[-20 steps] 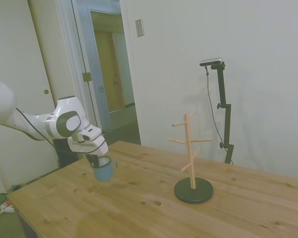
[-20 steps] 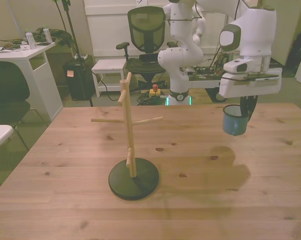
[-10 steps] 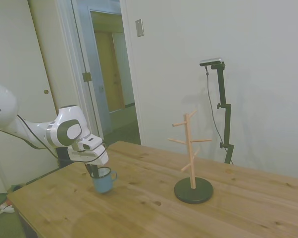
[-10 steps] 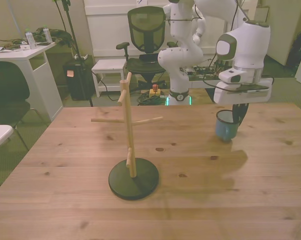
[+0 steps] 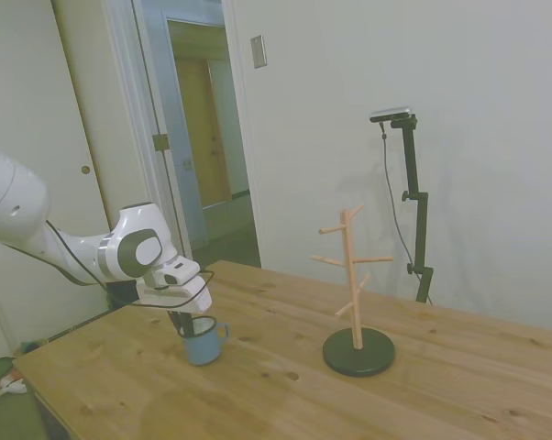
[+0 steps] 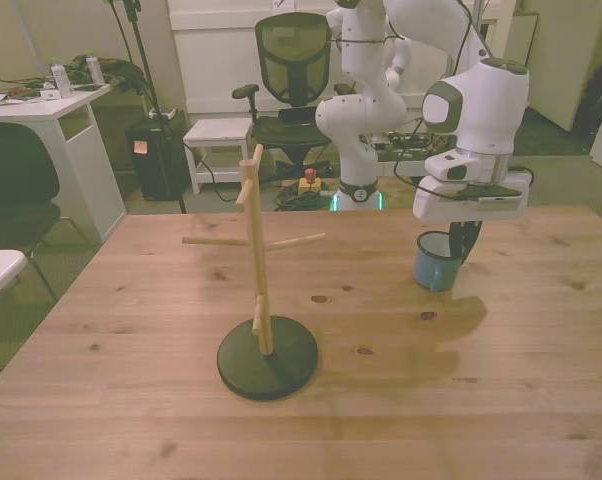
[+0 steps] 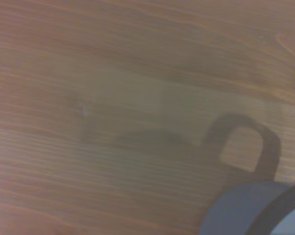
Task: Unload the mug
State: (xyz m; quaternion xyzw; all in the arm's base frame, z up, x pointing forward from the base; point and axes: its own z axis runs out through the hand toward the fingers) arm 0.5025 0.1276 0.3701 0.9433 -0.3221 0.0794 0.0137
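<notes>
The light-blue mug (image 5: 204, 343) (image 6: 433, 266) is upright, at or just above the table's surface, on the front view's right and well away from the wooden peg stand (image 5: 353, 284) (image 6: 257, 262). My gripper (image 5: 185, 324) (image 6: 461, 244) reaches down into it from above, shut on the mug's rim. Whether the mug's bottom touches the wood, I cannot tell. In the wrist view the mug's body (image 7: 238, 215) shows at the bottom right corner and its handle's shadow lies blurred over the wood grain. The stand's pegs are all bare.
The peg stand's dark round base (image 6: 267, 358) sits near the middle of the wooden table (image 6: 401, 400). Beyond the table's far edge are an office chair (image 6: 291, 70) and a white desk (image 6: 51, 130) at the front view's left.
My gripper has carried the mug lower and toward the front view's left, from hanging above the table down to its surface or nearly so.
</notes>
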